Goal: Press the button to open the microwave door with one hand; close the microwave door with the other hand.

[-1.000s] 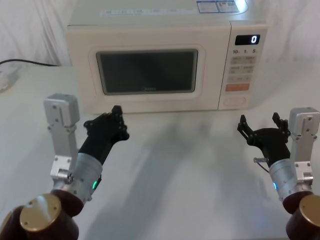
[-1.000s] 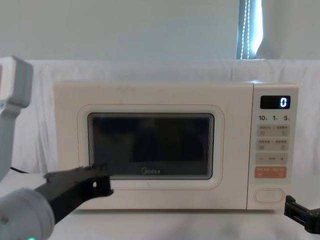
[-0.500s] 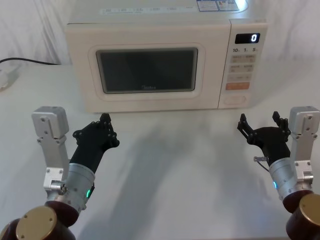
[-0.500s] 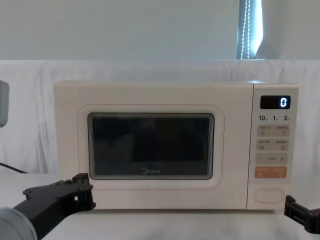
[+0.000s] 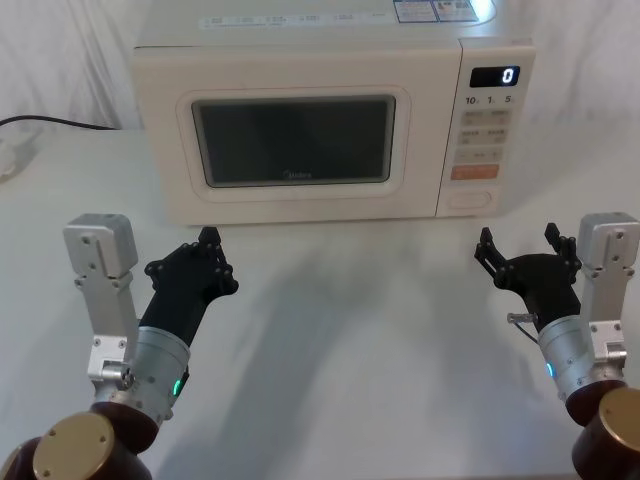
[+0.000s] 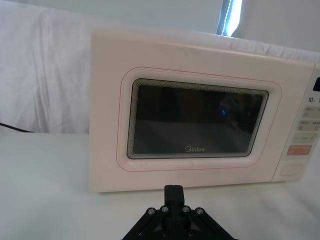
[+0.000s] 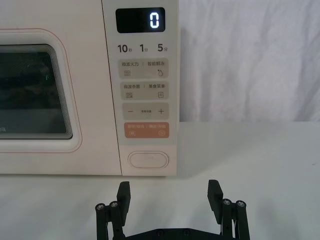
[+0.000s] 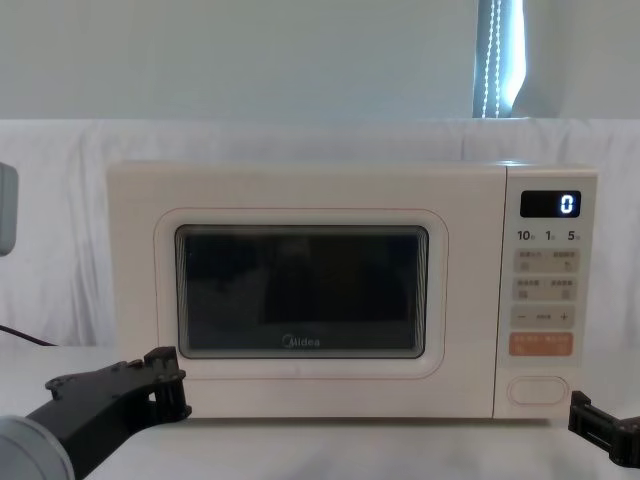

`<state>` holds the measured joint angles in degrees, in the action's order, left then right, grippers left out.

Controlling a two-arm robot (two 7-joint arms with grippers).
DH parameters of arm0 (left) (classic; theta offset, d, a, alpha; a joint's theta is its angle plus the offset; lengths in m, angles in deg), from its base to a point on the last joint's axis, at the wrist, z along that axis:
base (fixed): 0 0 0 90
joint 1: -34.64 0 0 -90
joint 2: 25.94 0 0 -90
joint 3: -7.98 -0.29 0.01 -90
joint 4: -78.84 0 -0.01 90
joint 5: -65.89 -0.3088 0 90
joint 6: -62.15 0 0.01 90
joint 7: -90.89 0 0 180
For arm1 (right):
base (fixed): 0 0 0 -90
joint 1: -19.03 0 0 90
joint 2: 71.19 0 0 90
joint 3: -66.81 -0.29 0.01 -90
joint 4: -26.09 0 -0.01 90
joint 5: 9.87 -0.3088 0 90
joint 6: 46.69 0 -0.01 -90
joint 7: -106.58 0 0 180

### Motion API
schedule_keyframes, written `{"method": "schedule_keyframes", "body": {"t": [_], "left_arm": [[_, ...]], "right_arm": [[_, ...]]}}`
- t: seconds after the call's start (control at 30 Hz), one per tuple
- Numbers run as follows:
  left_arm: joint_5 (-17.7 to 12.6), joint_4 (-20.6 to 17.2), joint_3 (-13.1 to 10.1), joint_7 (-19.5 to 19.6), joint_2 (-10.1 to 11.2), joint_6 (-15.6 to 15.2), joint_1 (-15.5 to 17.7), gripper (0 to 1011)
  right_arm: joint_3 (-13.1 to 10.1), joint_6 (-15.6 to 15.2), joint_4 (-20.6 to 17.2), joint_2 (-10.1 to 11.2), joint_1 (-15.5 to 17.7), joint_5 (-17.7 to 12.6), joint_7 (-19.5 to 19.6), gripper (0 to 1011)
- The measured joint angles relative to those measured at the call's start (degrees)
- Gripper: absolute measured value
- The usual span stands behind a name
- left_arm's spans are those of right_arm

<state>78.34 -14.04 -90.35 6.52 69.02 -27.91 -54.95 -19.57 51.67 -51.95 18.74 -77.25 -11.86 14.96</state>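
We saw the microwave door shut flat against the front of the cream microwave, which sat at the far side of the white table. The door had a dark glass window with a raised cream frame around it and a small grey "Midea" logo under the glass. To the right of the door was the narrow control panel, and its little display showed a 0. The button was at the very bottom of that panel, just under the orange key. It was big, plain and cream, shaped like a pill. Nothing was touching it. Our left gripper hung above the table in front of the door's lower left corner, near the microwave but not touching it. Its fingers were pressed together into one thin point, so the jaws were closed on nothing. Our right gripper hung above the table in front of the control panel, a bit back from it. Its two fingers stood wide apart, so the jaws were open and held nothing. From the right wrist camera, the button sat between and beyond those two fingers.
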Motion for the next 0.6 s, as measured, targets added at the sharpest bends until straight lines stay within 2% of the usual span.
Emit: {"method": "schedule_keyframes", "body": {"t": [0.6], "left_arm": [[0.08, -0.14, -0.08, 0.13, 0.09, -0.2, -0.06, 0]], "right_arm": [[0.0, 0.0, 0.0, 0.0, 0.0, 0.0, 0.0, 1002]]}}
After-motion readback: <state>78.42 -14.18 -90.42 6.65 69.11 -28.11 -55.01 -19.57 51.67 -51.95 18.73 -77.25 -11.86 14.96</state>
